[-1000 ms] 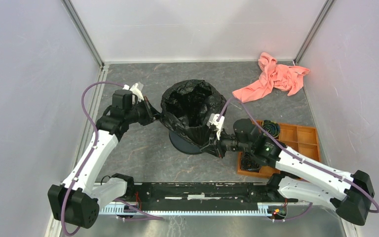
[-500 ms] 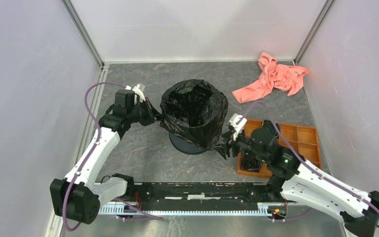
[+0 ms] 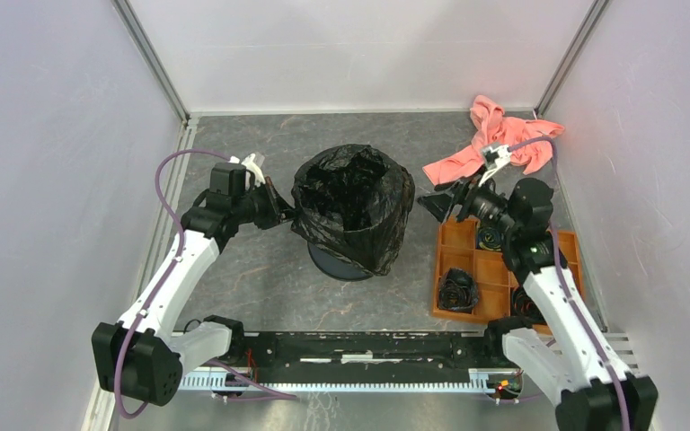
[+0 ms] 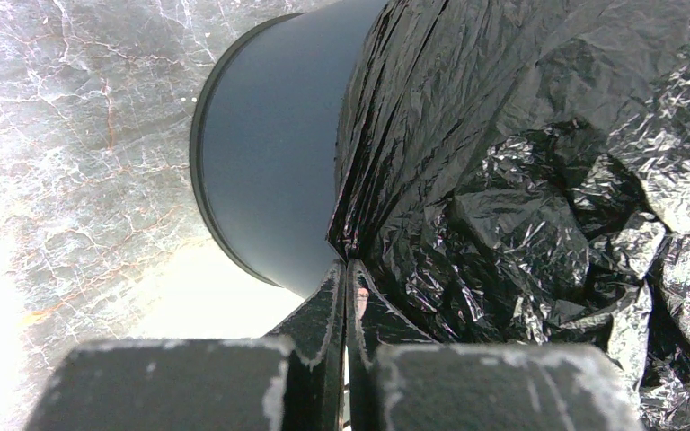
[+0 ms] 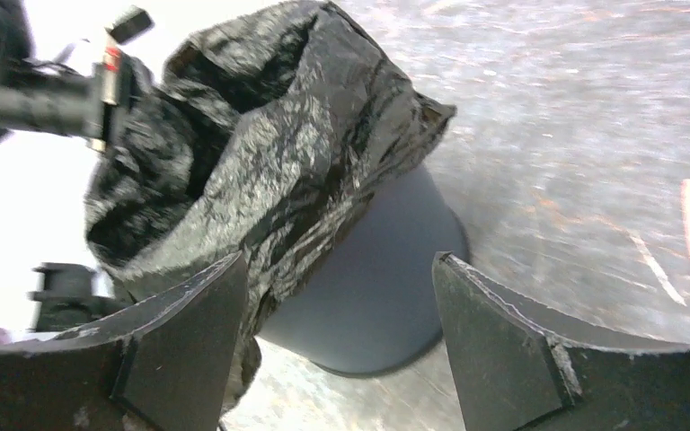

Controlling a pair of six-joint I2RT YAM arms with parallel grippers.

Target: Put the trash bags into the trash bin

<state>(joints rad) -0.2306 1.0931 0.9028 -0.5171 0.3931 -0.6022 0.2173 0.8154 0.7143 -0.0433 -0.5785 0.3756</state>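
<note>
Since the earlier frame, the right gripper (image 3: pixel 437 203) has let go of the trash bag (image 3: pixel 352 193) and drawn back. It now hangs to the right of the trash bin (image 4: pixel 269 162), jaws spread wide, grasping nothing. The left gripper (image 4: pixel 346 274) is at the bin's left side, jaws clenched on the bag's edge. The bag covers the bin's mouth, and its film hangs down the outer wall on the near and right sides. The bin stands upright on the table (image 3: pixel 260 278). An orange tray (image 3: pixel 552 247) lies right of the bin, and a pink cloth (image 3: pixel 496 144) lies farther back to the right of it.
</note>
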